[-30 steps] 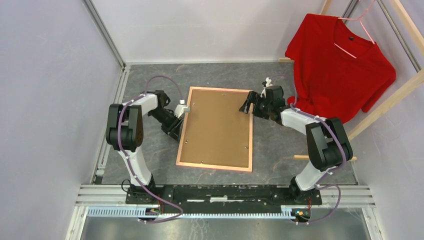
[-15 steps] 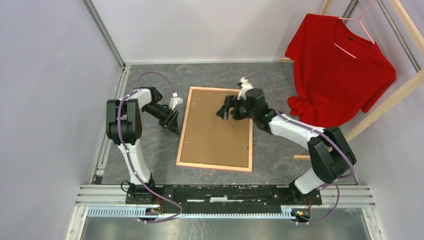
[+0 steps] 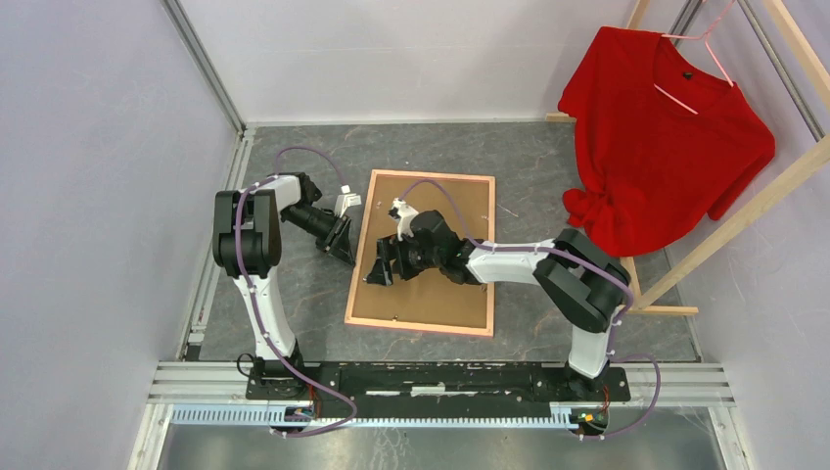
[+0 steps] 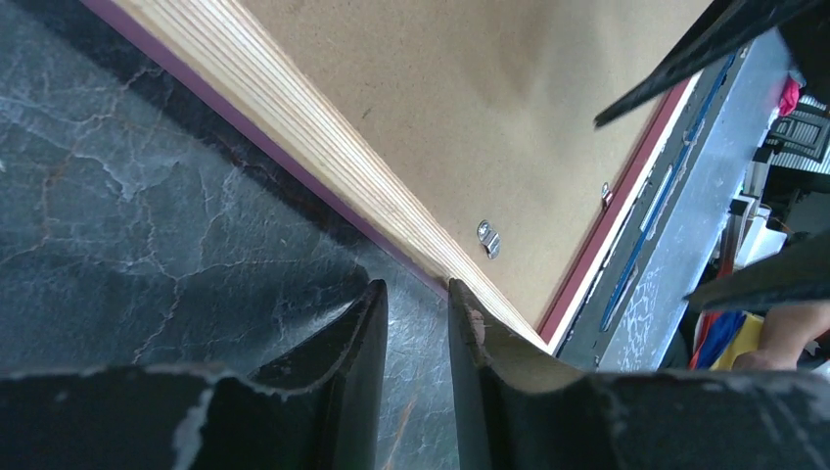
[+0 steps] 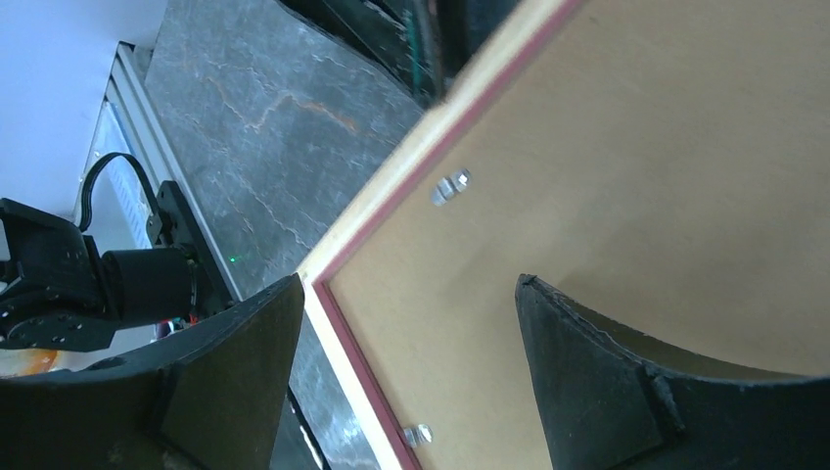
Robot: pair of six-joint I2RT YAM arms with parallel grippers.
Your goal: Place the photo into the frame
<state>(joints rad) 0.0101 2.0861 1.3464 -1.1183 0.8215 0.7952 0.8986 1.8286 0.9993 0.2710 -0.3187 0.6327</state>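
Lying face down on the desk (image 3: 313, 294), rear up, the frame (image 3: 436, 299) presumably awaited opening from behind. Right tool (image 5: 409, 284) hovered over its left rim, spread wide, empty. Left tool (image 4: 416, 289) sat beside that rim, jaws a slit apart, gripping nothing. Photo unseen.

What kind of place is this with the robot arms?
Probably a robot lab test booth: a left arm and a right arm bolted to a metal rail, plain walls around the table, a picture frame lying back-up, and a red T-shirt on a wooden rack.
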